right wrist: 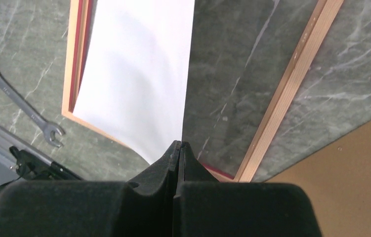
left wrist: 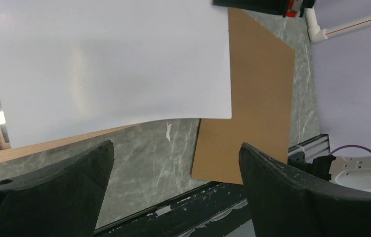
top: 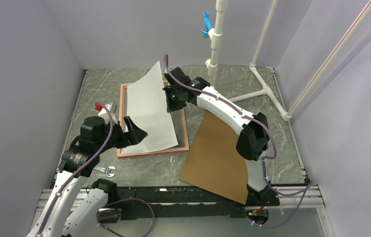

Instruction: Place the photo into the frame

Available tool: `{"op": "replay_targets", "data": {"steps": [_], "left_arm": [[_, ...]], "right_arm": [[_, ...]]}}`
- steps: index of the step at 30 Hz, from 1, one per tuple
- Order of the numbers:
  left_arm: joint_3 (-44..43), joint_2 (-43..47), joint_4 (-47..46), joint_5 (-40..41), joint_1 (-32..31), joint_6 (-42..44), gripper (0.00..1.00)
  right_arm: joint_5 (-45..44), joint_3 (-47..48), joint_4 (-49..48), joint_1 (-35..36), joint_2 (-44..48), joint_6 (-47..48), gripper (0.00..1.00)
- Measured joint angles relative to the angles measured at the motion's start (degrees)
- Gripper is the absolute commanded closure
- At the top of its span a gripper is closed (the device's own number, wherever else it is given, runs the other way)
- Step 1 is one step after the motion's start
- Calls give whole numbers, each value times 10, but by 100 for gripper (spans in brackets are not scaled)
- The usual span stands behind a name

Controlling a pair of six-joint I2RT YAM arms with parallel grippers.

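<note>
I am pinching the photo (top: 148,108) at its 3 o'clock edge with the closed right gripper (right wrist: 177,145). The frame (top: 153,151) is lying underneath, toward 7 o'clock. The left gripper (left wrist: 176,145) is hovering wide open and empty.

I see the raised photo (top: 149,111) blocking passage across the frame (top: 144,152); bare worktop (top: 193,129) lies open between frame and brown board (top: 218,158).

No legible text, label, brand, number or sign in any view. Photo (top: 148,108) back blank white; brown board (top: 218,153) plain.
</note>
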State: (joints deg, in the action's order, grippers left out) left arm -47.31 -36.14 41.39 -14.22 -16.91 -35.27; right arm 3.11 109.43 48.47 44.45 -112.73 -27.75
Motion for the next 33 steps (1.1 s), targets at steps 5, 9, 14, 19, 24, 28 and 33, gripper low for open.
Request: {"op": "replay_targets", "data": {"steps": [5, 9, 14, 19, 24, 28, 33], "left_arm": [[0, 0, 0, 0, 0, 0, 1], [0, 1, 0, 0, 0, 0, 1], [0, 7, 2, 2, 0, 1, 1], [0, 11, 5, 5, 0, 1, 1], [0, 11, 5, 6, 0, 2, 0], [0, 10, 5, 6, 0, 3, 1], [2, 4, 5, 6, 0, 3, 1]], "right_arm": [[-13, 66, 25, -2, -57, 10, 100], [-10, 112, 32, -9, -93, 12, 100], [1, 131, 40, -30, -111, 12, 100], [21, 162, 50, -47, -136, 13, 100], [46, 186, 57, -54, -164, 20, 100], [69, 188, 68, -52, -172, 23, 100], [98, 189, 78, -52, -172, 30, 100]]}}
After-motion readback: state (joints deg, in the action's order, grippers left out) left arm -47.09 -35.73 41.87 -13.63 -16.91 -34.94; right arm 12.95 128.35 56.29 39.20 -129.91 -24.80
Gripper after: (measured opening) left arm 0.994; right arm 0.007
